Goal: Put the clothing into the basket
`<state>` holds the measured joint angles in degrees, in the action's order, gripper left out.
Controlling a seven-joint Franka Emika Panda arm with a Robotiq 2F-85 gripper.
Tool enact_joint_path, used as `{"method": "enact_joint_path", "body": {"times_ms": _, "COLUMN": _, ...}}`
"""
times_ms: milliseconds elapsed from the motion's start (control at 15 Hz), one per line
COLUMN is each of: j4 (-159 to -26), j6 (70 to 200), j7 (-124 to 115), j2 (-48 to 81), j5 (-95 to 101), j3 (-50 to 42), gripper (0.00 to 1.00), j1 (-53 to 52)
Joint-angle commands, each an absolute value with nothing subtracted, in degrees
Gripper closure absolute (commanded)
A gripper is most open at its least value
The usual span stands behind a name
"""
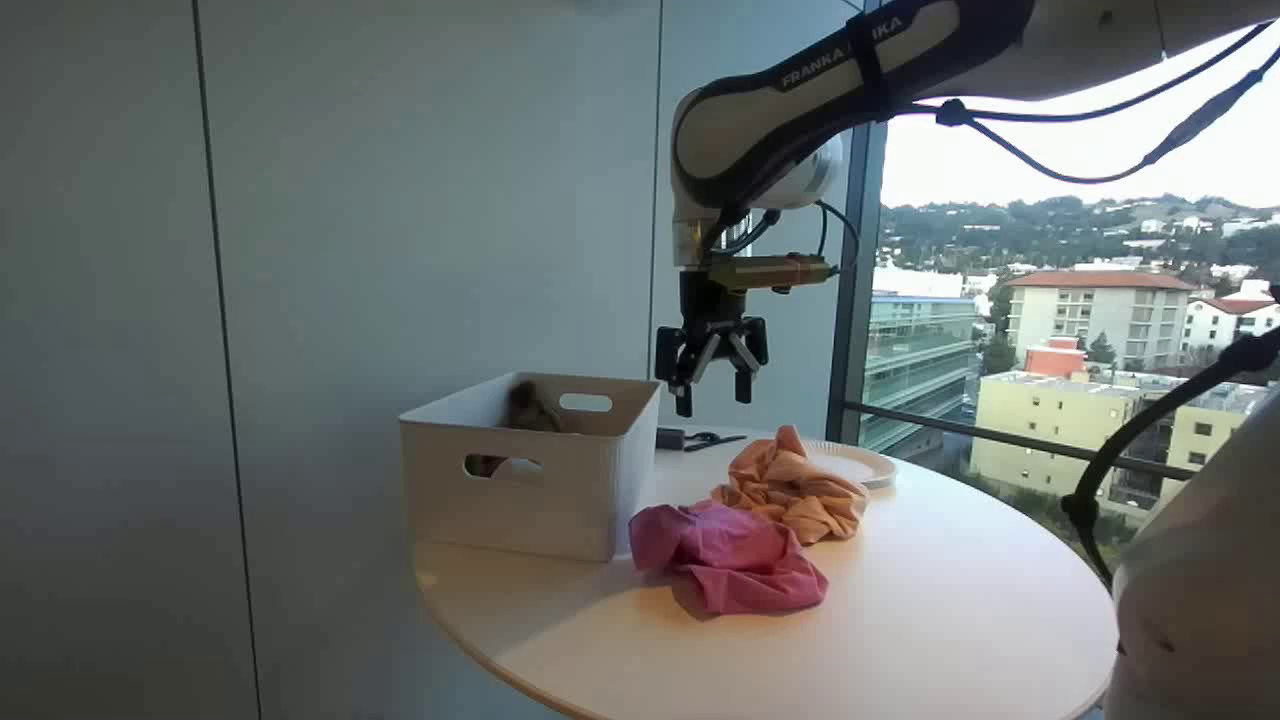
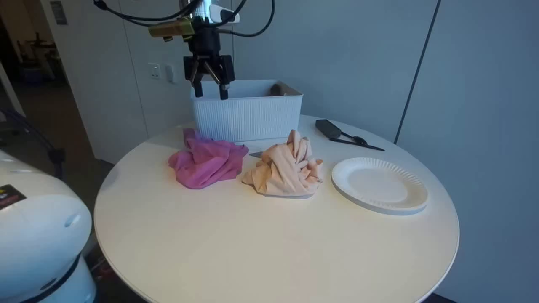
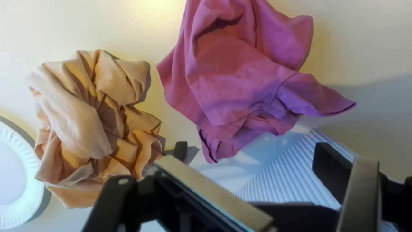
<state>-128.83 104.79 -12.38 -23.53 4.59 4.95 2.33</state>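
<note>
A crumpled pink-purple cloth [image 1: 730,560] lies on the table in front of the basket; it also shows in the other views [image 2: 206,162] [image 3: 231,80]. A crumpled peach-orange cloth [image 1: 795,490] lies beside it, also in those views [image 2: 288,168] [image 3: 93,122]. The white basket [image 1: 540,515] stands by the wall, its ribbed side visible elsewhere [image 2: 248,120] [image 3: 289,174]. A dark brown item [image 1: 530,408] is inside it. My gripper [image 1: 714,395] is open and empty, pointing down, above the table near the basket's rim; it also shows open in the remaining views [image 2: 211,93] [image 3: 256,159].
A white paper plate [image 2: 379,185] lies beside the peach cloth on the round table [image 2: 269,244]. A black block-like item [image 2: 330,128] and black utensils [image 2: 358,143] lie behind it. A grey pointed piece [image 2: 255,154] lies between the cloths. A wall stands behind the basket.
</note>
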Motion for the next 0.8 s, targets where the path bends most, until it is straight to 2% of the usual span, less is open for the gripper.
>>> {"method": "enact_joint_path", "body": {"times_ms": 0, "j4": -128.45, "j6": 104.62, "j7": -12.54, "j2": -23.47, "j5": 4.79, "j3": 4.45, "gripper": 0.0, "j1": 1.75}}
{"method": "enact_joint_path", "body": {"times_ms": 467, "j4": -129.38, "j6": 106.9, "j7": -10.93, "j2": -23.54, "j5": 1.73, "j3": 3.56, "gripper": 0.0, "j1": 0.82}}
{"method": "enact_joint_path", "body": {"times_ms": 733, "j4": -135.36, "j6": 118.87, "j7": -5.44, "j2": -21.52, "j5": -6.84, "j3": 3.06, "gripper": 0.0, "j1": -2.55}}
